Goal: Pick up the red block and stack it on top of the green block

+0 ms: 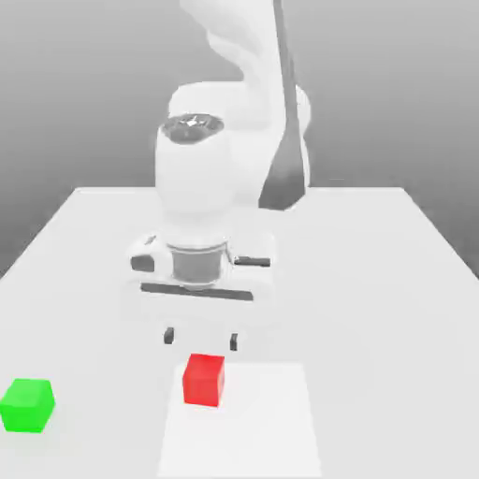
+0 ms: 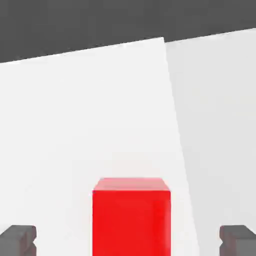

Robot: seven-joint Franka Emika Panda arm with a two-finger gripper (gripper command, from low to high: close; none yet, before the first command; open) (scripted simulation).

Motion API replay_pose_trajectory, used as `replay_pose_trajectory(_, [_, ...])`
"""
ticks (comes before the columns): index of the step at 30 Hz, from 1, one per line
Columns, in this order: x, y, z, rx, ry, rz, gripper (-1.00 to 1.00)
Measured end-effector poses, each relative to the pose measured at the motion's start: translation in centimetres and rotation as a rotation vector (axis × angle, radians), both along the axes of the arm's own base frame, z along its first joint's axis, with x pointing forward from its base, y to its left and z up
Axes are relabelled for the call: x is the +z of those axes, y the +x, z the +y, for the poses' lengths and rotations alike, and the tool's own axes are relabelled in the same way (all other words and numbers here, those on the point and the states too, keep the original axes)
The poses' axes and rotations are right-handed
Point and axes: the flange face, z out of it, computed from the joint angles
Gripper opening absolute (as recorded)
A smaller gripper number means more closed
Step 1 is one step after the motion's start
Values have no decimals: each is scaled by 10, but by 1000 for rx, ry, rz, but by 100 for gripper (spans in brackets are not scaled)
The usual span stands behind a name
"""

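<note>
The red block rests on the white table near the front, just in front of and below my gripper. The gripper hangs open above the table, its two dark fingertips spread wide and not touching the block. In the hand view the red block lies between the two fingertips, with clear gaps on both sides. The green block sits on the table at the exterior view's far left, well apart from the red one.
The white arm and hand body rise behind the blocks in the exterior view. A lighter rectangular patch of the table lies under and beside the red block.
</note>
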Motion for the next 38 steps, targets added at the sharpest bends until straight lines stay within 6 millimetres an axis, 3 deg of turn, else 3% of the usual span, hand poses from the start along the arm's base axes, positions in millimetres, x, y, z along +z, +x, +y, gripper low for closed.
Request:
replay_pose_trajectory(4, [-38, -2, 0, -2, 0, 4, 0])
replay_pose_trajectory(5, [-43, -3, 0, -2, 1, 4, -100])
replay_pose_trajectory(12, [-43, -3, 0, -2, 0, 4, -100])
replay_pose_trajectory(19, [15, -1, -2, -9, 1, 4, -100])
replay_pose_trajectory(22, [27, 22, -16, -75, 0, 5, -100])
replay_pose_trajectory(23, [30, 26, -34, -129, 0, 6, -100])
replay_pose_trajectory(26, [40, 28, -133, -405, 1, 6, -100])
replay_pose_trajectory(30, [54, 32, -222, -649, 3, 4, -100])
replay_pose_trajectory(32, [40, 32, -239, -690, 4, 3, -100])
replay_pose_trajectory(34, [15, 31, -243, -701, 3, 3, -100])
replay_pose_trajectory(35, [2, 31, -243, -703, 3, 3, 100])
replay_pose_trajectory(38, [2, 31, -243, -703, 3, 3, 100])
